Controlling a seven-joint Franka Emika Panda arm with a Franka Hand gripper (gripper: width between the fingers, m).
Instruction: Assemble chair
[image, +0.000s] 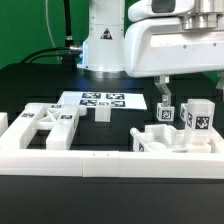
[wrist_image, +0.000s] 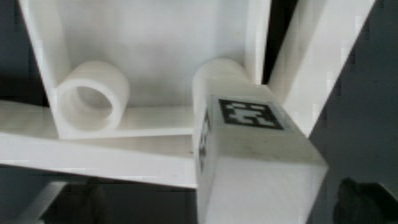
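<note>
Across the black counter (image: 30, 85) the chair's white tagged parts (image: 101, 112) lay loose: an X-braced frame (image: 45, 125) at the exterior view's left, blocky pieces (image: 195, 120) at its right, beneath the released, spread fingers (image: 160, 90). Behind lay the marker board (image: 100, 100); beyond, a green backdrop (image: 25, 25).

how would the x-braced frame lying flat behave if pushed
The X-braced frame looks thick, blocky plastic, so probably stiff. Its open gaps suggest it is light. Lying flat, it would likely slide, not tip or roll.
</note>
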